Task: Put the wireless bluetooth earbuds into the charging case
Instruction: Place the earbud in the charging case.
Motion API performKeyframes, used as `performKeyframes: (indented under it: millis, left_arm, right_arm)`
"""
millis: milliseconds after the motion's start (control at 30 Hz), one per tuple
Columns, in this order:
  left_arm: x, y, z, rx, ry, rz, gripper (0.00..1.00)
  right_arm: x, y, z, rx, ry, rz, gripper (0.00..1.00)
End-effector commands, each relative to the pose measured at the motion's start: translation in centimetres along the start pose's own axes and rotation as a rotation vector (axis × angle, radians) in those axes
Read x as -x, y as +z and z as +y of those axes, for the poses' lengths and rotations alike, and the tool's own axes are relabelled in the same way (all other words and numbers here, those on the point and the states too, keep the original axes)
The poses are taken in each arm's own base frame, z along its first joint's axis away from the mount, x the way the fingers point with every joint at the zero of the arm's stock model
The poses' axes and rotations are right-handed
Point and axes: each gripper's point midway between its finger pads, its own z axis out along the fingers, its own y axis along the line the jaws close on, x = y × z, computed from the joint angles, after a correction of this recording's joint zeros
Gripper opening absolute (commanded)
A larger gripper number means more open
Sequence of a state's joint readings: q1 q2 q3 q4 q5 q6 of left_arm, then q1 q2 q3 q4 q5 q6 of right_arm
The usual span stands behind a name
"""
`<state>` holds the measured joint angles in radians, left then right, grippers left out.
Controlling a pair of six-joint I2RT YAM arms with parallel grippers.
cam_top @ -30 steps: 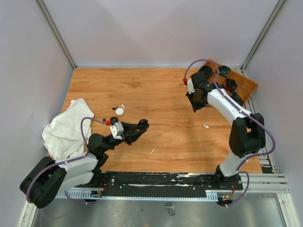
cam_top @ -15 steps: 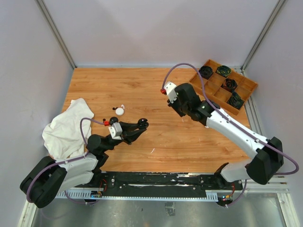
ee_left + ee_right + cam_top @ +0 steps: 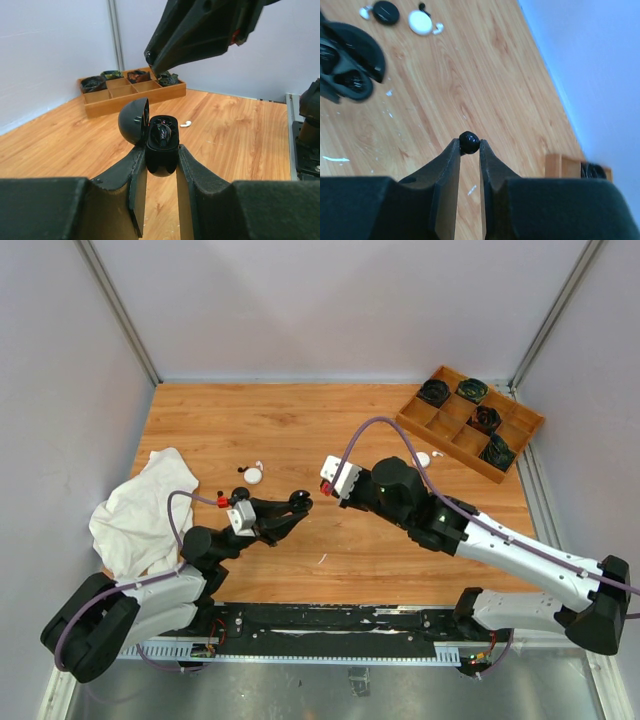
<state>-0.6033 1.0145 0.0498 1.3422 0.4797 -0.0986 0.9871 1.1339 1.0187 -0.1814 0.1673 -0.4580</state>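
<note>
**Wooden table [image 3: 300, 420], pale walls [image 3: 350, 300] — a bud in one claw, an open case in the other**

The right gripper [image 3: 469, 145] has its jaws drawn narrow, pinching a black earbud [image 3: 469, 142] at the very tips. Only the rounded head of the bud shows between the two fingers.

The left gripper [image 3: 161, 155] clamps a black charging case [image 3: 161, 150] by its sides. The lid stands hinged open and leans to the left in the wrist view. Something dark and glossy sits in the case's cavity. It may be a seated bud, but the view is too dim to say for sure.

From the left wrist, the tip of the right gripper hangs above the open case and clear of it. From overhead the two claws sit close together near the middle of the table.

On the boards beyond the case lies a white earbud [image 3: 186, 123], near a wooden tray [image 3: 130, 104] at the far right corner. Several of the tray's compartments hold dark items.

Off to the left rest a white puck [image 3: 253, 476] and a black puck [image 3: 240, 493]. A few tiny buds — white and black — lie just beside them. A white cloth [image 3: 140, 510] lies crumpled at the table's left edge.
</note>
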Motion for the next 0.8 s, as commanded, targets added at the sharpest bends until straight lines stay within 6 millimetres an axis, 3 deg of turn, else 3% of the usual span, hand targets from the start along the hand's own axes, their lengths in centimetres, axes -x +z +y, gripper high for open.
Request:
performKeyframes:
  millis: [0,333,767]
  left_arm:
    - [1.6,-0.1,0.2,0.017,0.03,-0.062,0.0]
    - [1.7,-0.1,0.1,0.012,0.027,-0.066,0.0]
    - [1.7,0.0,-0.1,-0.001,0.019,-0.066,0.0]
  right_arm:
    - [4.5,-0.8,1.0,0.005,-0.078,-0.192,0.11]
    - [8.8,-2.1,4.5,0.08,-0.114,-0.385,0.11]
    - [9.0,-0.2,7.2,0.123,-0.118,-0.401,0.11]
